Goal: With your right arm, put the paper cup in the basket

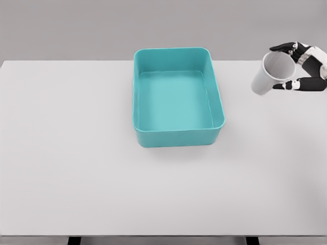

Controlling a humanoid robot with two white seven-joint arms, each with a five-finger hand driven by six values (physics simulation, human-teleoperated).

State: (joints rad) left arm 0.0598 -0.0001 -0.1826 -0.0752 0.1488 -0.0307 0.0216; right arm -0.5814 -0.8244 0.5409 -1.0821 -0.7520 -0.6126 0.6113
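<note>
One broad white table [76, 168] fills most of the head view, bare across its whole left half and along the near edge at six o'clock. Just above centre sits the teal basket [177, 97], an open rectangular bin, nothing visible inside it, its long sides running from twelve to six o'clock. At three o'clock from the basket, well apart from its right wall, the paper cup [272, 73] hangs tilted in the air, mouth turned up and toward the right, base pointing down toward the basket side. Smallest in view is the right hand [302, 67], which enters at the right edge with its dark fingers curled around the cup's rim end, one above and one below, so it has hold of the cup. No left arm shows.

Judging from the tilt and a hold near the rim only, the cup could slip or swing if carried quickly toward nine o'clock. Carried too low, its base could catch the basket's right wall and shove the bin. Open room is ample: clear tabletop lies between cup and basket.
</note>
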